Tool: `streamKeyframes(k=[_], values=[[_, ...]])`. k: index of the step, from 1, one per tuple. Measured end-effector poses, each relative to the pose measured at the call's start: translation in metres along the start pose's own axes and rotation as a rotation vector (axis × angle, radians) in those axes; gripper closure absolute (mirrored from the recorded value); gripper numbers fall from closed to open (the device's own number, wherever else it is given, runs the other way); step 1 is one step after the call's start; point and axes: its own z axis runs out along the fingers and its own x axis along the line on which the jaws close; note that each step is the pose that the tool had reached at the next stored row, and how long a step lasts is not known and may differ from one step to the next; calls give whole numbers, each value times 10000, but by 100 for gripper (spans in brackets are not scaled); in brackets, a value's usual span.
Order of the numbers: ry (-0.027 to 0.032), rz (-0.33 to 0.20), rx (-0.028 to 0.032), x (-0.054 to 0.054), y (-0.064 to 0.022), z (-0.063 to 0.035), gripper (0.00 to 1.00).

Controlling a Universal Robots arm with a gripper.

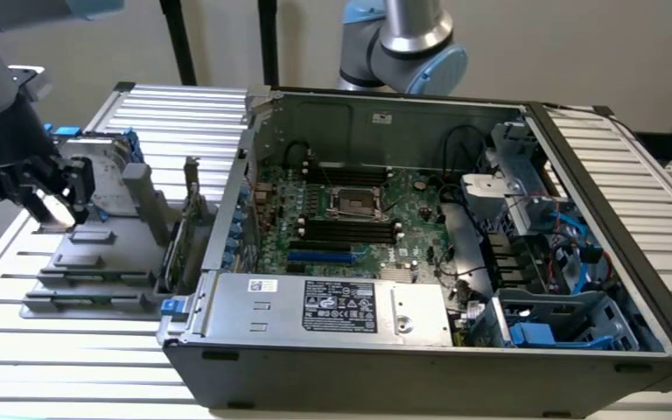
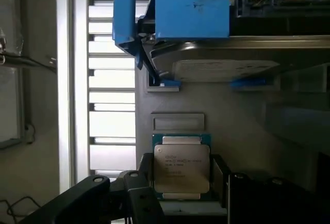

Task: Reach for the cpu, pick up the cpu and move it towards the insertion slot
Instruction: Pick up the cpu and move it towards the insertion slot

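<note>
The cpu (image 2: 181,167), a small square chip with a pale metal top and printed text, lies between my gripper's (image 2: 183,188) two dark fingers (image 2: 140,185), which press against its two opposite sides. It sits just over the grey holder plate (image 2: 242,126). In the exterior view my gripper (image 1: 59,208) is low over the grey fixture (image 1: 91,262) at that view's left, outside the computer case. The insertion slot (image 1: 356,199), a square silvery frame with a dark centre, sits on the green board inside the open case, well to the exterior view's right of my gripper.
A hard drive (image 2: 227,69) with blue rails (image 2: 191,10) stands on the fixture just beyond the cpu. The case wall (image 1: 246,175) rises between the fixture and the board. Long black memory slots (image 1: 348,232) lie beside the socket. A second arm (image 1: 406,44) stands behind the case.
</note>
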Motion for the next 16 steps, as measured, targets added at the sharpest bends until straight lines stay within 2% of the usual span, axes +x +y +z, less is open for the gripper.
streamKeyframes(k=[7, 11, 16], values=[[12, -56, -20, -55, 4, -318, 45], [38, -95, -60, -177, 9, -500, 45], [83, -127, -130, -385, 17, -716, 45]])
